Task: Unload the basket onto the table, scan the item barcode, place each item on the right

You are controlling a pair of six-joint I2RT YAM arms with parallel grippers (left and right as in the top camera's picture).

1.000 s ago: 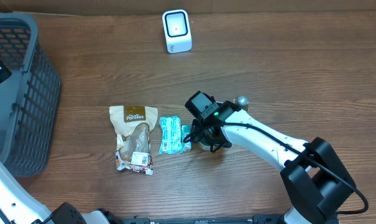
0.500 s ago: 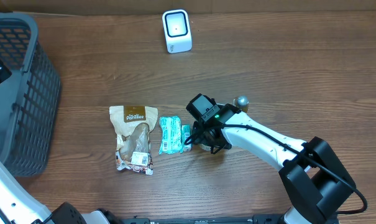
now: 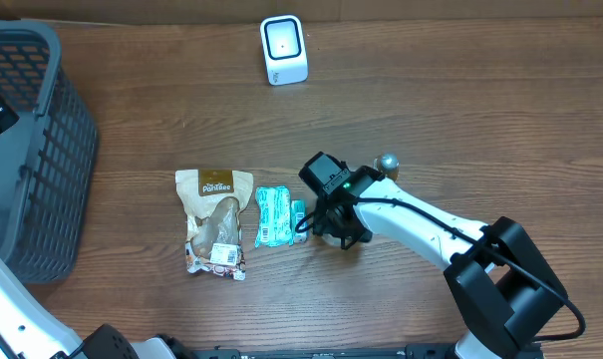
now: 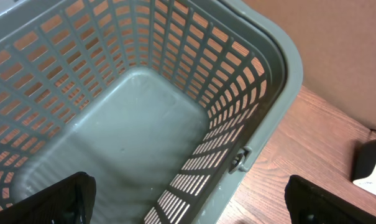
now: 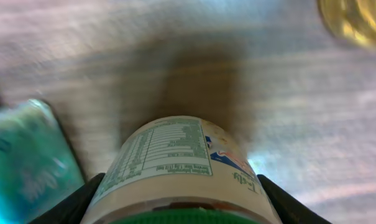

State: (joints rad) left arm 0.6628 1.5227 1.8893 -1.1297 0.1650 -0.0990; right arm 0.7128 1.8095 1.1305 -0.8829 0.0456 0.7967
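- Right gripper (image 3: 319,221) was down low on the brown wooden table (image 3: 460,100), near the middle, just right of the packets.
- Small round bottle with a green cap and a white nutrition label (image 5: 175,168) sat between its dark fingers (image 5: 73,202), one on each side, very close to the bottle's sides.
- Couldn't tell from the wrist view whether the fingers were actually clamping the bottle or just flanking it.
- From overhead the bottle was mostly hidden under the gripper.
- Teal foil packet (image 3: 273,215) lay flat just left of the bottle. It was blurred in the right wrist view.
- Tan snack pouch with a brown label band (image 3: 214,219) lay flat left of the teal packet, close beside it.
- Small shiny round metallic object (image 3: 388,162) sat on the table just behind the right arm.
- White box-shaped barcode scanner with a dark window (image 3: 283,50) stood at the far edge of the table, well apart from the bottle.
- Grey plastic lattice basket (image 3: 32,150) was at the left side of the table.
- Left gripper (image 4: 188,183) hung above the basket, fingers spread wide and holding nothing.
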